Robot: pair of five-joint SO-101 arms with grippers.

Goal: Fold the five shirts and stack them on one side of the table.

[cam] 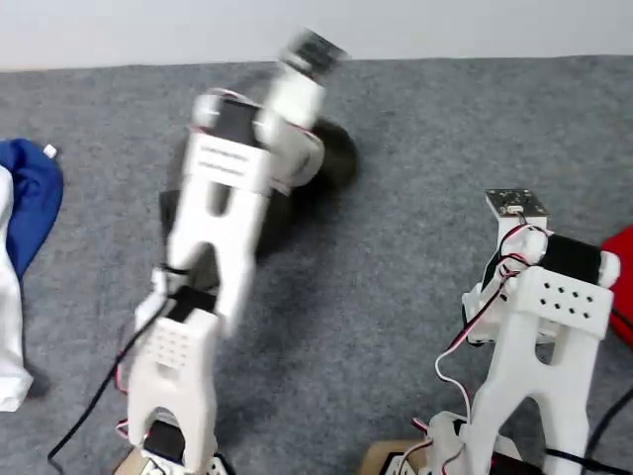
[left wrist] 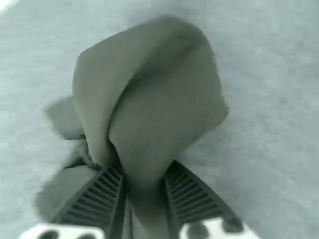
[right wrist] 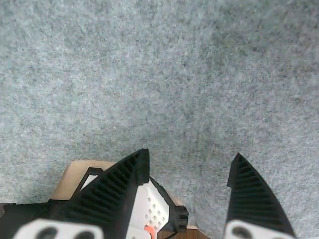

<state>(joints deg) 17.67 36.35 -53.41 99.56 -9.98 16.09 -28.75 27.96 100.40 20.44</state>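
The left gripper (left wrist: 144,199) has its fingers clenched on a bunched part of the dark shirt (left wrist: 154,99), which stands in a lump in front of them over the far middle of the grey surface (cam: 415,247). The pinch takes little cloth, so the shirt may slip out under a fast pull. Several layers may also be caught together, and then the fold would come out crooked. The right gripper (right wrist: 187,191) has its fingers released, grasping nothing, low near its own base. Open room lies in the middle, between the arms. A blue shirt (cam: 35,193) and a white shirt (cam: 8,317) lie at the left edge and a red shirt (cam: 621,282) at the right edge, so dragging toward them could disturb them.
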